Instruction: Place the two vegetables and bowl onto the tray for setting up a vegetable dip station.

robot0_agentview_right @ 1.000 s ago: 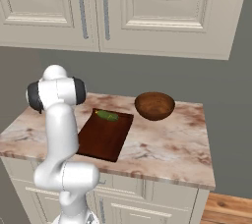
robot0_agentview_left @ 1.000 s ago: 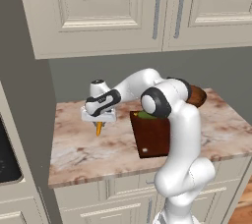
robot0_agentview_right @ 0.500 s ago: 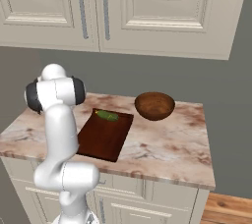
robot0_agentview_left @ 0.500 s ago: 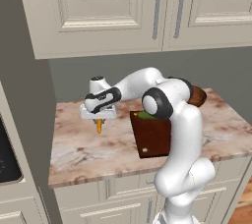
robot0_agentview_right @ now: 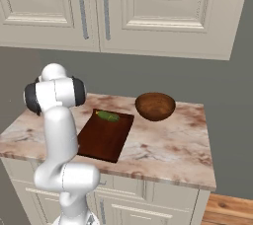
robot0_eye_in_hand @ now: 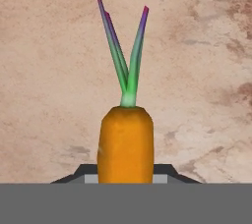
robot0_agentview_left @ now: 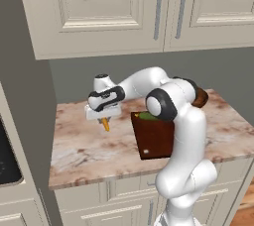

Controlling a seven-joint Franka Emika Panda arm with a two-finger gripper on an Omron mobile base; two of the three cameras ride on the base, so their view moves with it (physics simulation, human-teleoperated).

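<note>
My gripper [robot0_agentview_left: 104,119] is shut on the orange carrot [robot0_agentview_left: 105,124] and holds it just above the marble counter, left of the tray [robot0_agentview_left: 155,141]. In the hand view the carrot [robot0_eye_in_hand: 125,142] sits between the dark fingertips [robot0_eye_in_hand: 167,173], its green top pointing away. The green cucumber-like vegetable [robot0_agentview_left: 147,116] lies on the tray's far end; it shows too in the right base view as the vegetable [robot0_agentview_right: 107,116] on the tray [robot0_agentview_right: 101,140]. The reddish-brown bowl [robot0_agentview_right: 155,105] stands on the counter to the right of the tray, partly hidden behind my arm as the bowl [robot0_agentview_left: 201,98].
The marble counter [robot0_agentview_left: 84,150] spreads left and in front of the tray. Wall cabinets [robot0_agentview_left: 124,7] hang above. A dark cooktop [robot0_agentview_left: 7,163] lies at the far left. The counter ends right of the bowl [robot0_agentview_right: 210,169].
My gripper has risen slightly with the carrot and edged a little toward the tray. Tray, green vegetable and bowl have stayed put.
</note>
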